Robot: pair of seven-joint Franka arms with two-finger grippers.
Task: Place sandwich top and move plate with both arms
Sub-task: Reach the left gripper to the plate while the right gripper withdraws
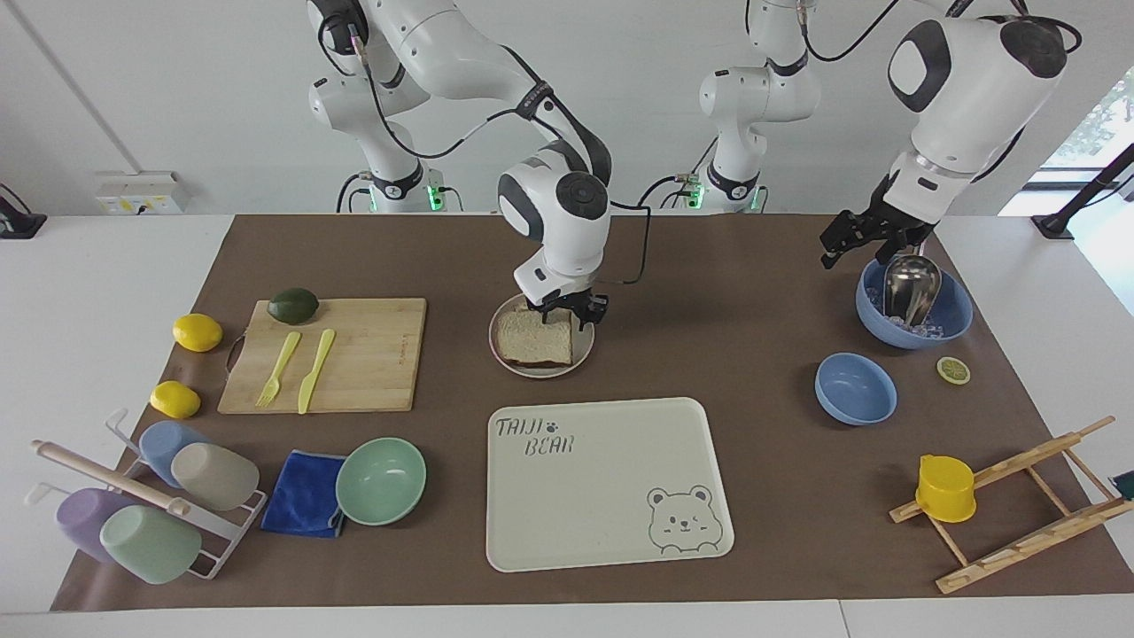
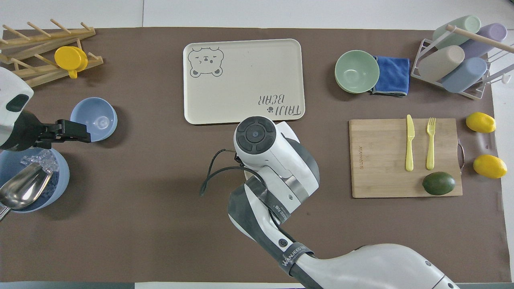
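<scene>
The sandwich top [image 1: 534, 338] lies flat on a stack of bread on the small round plate [image 1: 540, 373] in the middle of the table. My right gripper [image 1: 567, 312] hangs just over the robot-side edge of the slice. It is open and holds nothing. In the overhead view the right arm [image 2: 277, 160] hides the plate and the bread. My left gripper [image 1: 846, 246] is in the air beside the large blue bowl of ice [image 1: 955, 326] at the left arm's end of the table, and it also shows in the overhead view [image 2: 74, 131].
The cream bear tray [image 1: 611, 496] lies farther from the robots than the plate. A cutting board [image 1: 372, 354] with knife, fork and avocado lies toward the right arm's end. A small blue bowl [image 1: 855, 388], a green bowl [image 1: 381, 480], a cup rack and a wooden rack stand around.
</scene>
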